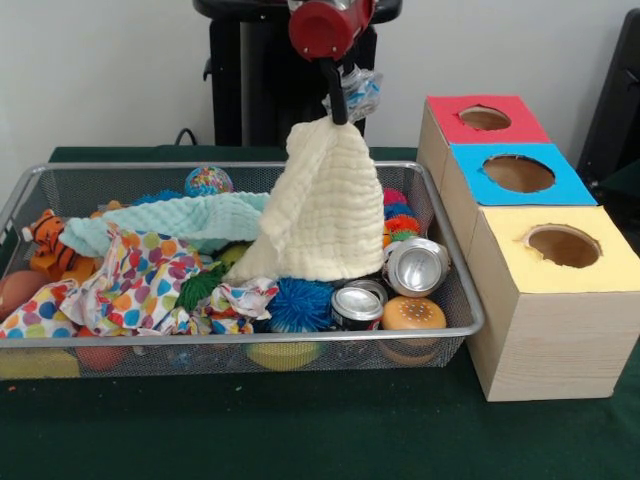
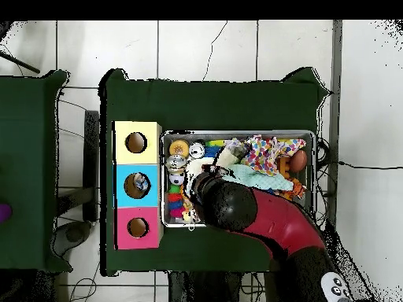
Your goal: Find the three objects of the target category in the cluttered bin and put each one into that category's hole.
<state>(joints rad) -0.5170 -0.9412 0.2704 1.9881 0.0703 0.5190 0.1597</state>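
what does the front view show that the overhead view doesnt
Only the front view shows the hand lifting the cream cloth up out of the basket, with the tiger toy at one end. Only the overhead view shows something already lying inside the blue hole, and the arm covering part of the basket. Both show the cans, the spotted cloth and the three coloured boxes.

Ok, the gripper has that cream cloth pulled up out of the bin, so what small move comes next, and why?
Probably carry the cream cloth sideways and drop it on the cloth pile at the other end of the wire bin. The gripper holds it by its top while its hem still drapes over the toys beside the cans and spiky balls, so part of the clutter stays covered; moving it away would expose them for searching.
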